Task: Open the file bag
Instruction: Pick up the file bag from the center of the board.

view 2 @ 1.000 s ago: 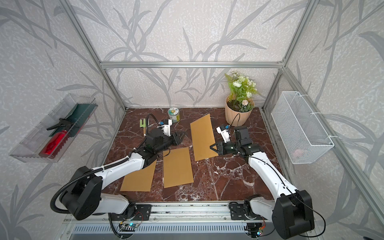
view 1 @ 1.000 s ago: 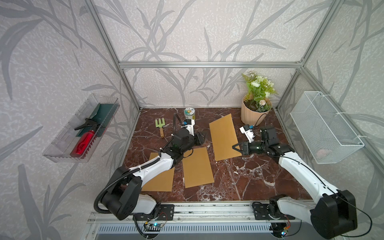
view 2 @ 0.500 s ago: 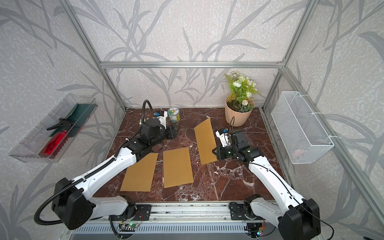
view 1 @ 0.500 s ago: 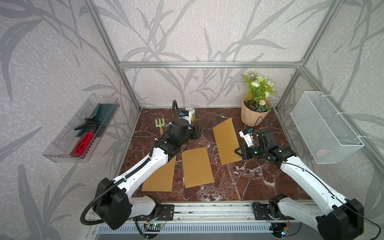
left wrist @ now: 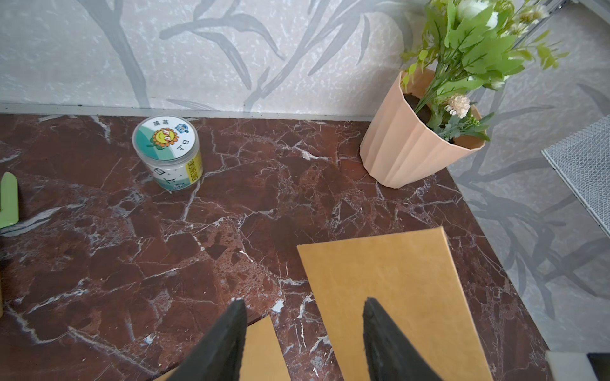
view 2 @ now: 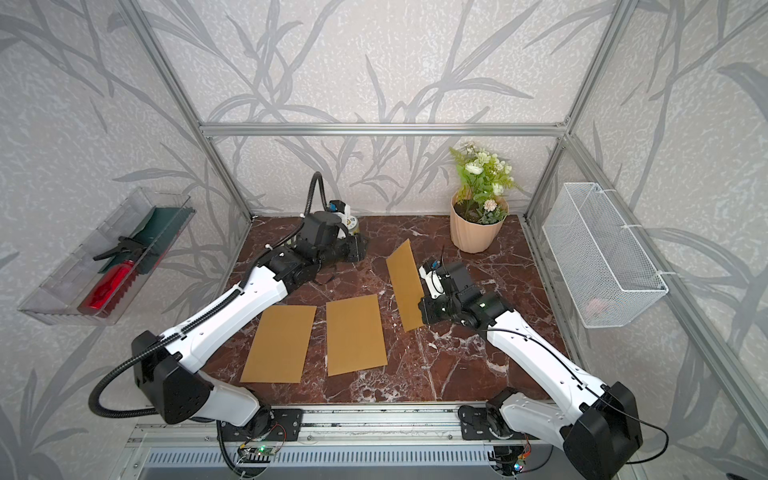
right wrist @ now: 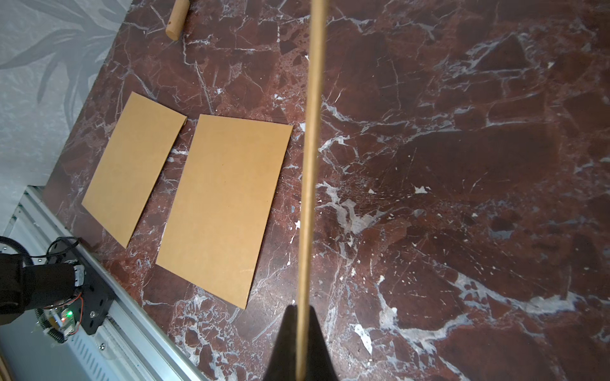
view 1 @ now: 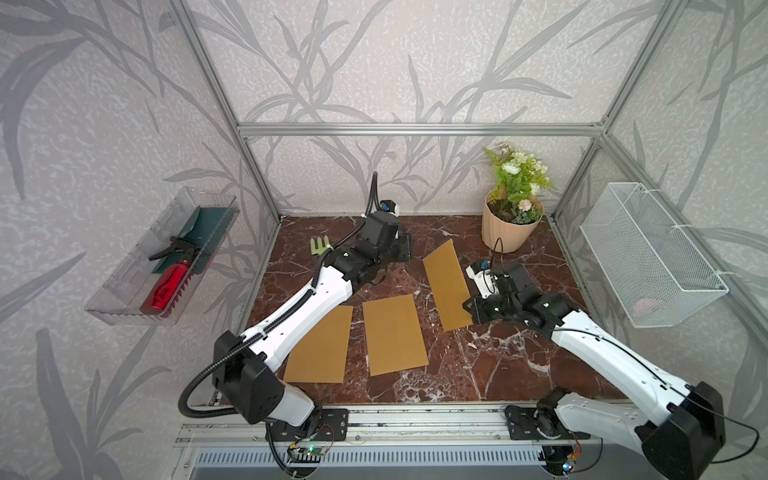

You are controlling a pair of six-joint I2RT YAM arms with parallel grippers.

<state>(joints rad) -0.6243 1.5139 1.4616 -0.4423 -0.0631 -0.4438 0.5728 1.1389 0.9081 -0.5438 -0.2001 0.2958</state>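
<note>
Grips with the right claw (view 1: pixel 468 311) the near right corner of a flat kraft-brown paper file bag (view 1: pixel 446 286). Presses the fingertips (right wrist: pixel 287 330) shut against both faces of it, as the right wrist view shows edge-on. Holds that bag raised and tilted on its long side, just right of centre over the red-brown marble surface (view 1: pixel 498 365); cannot tell whether its lower edge touches the stone.

Hovers with the left claw (left wrist: pixel 305 301) at far centre, released, with the black fingers (left wrist: pixel 227 343) clearly apart and gripping nothing. Points it towards the far end of the raised bag, near it but apart in both top views.

Counts three file bags in all: the held one, plus a left flat bag (view 1: pixel 322 345) and a middle flat bag (view 1: pixel 395 334), lying side by side with a narrow gap, near and left of centre.

Counts one of each of the rest:
- a round clear plastic jar with a sunflower lid (left wrist: pixel 168 151), far centre
- a ribbed peach plant pot (view 1: pixel 509 230), far right
- a pale green hand fork (view 1: pixel 320 245), far left
- a white wire basket (view 1: pixel 648 253) on the right wall
- a clear plastic tray (view 1: pixel 120 286) on the left wall, carrying a red spray bottle (view 1: pixel 166 284)
</note>
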